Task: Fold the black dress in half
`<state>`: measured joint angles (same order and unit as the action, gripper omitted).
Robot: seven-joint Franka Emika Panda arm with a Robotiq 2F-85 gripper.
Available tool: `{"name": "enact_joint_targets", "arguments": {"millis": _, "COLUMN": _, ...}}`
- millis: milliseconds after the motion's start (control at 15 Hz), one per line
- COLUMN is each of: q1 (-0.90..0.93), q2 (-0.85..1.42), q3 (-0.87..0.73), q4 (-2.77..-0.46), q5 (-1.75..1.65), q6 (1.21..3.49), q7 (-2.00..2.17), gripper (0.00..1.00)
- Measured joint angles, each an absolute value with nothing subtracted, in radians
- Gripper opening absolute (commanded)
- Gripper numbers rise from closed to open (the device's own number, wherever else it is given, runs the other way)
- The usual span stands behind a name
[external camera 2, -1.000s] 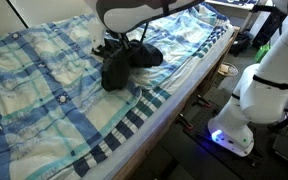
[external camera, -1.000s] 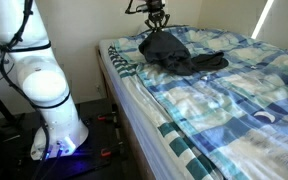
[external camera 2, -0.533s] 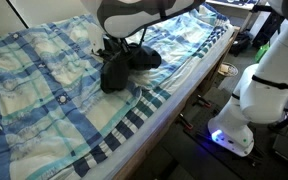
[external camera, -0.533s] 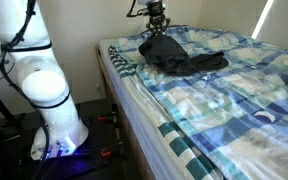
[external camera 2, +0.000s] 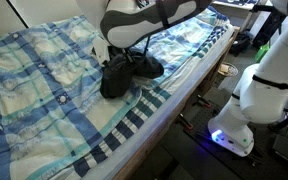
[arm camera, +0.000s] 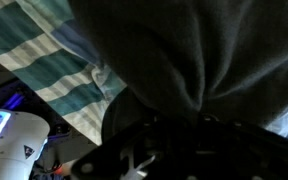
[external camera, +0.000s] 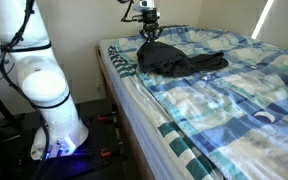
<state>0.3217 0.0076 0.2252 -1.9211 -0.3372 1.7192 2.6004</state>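
**Fingers pinch one end of the black dress**

The fingers [external camera: 147, 27] are closed on a bunch of the black dress [external camera: 179, 60], holding that end up in a peak near the bed's edge. The rest lies limp on the blue-and-white spread [external camera: 234, 95]. Its long axis runs from under the fingers to a flat tail well away. To my eye, the held end is being drawn away from the tail, toward the bed's edge.
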Motion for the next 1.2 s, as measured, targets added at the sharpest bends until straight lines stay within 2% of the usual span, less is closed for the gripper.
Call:
{"name": "enact_joint_targets", "arguments": {"millis": 667, "q1": 0.321, "q2": -0.177, "q3": 0.274, "q4": -2.019, "q5": -0.244, "q6": 1.497, "q7": 2.6, "gripper": 0.03}}
{"name": "enact_joint_targets", "arguments": {"millis": 1133, "q1": 0.321, "q2": -0.197, "q3": 0.315, "q4": -2.069, "q5": -0.208, "q6": 1.521, "q7": 2.6, "gripper": 0.03}}
{"name": "enact_joint_targets", "arguments": {"millis": 1200, "q1": 0.32, "q2": -0.189, "q3": 0.315, "q4": -2.079, "q5": -0.207, "q6": 1.541, "q7": 2.6, "gripper": 0.06}}
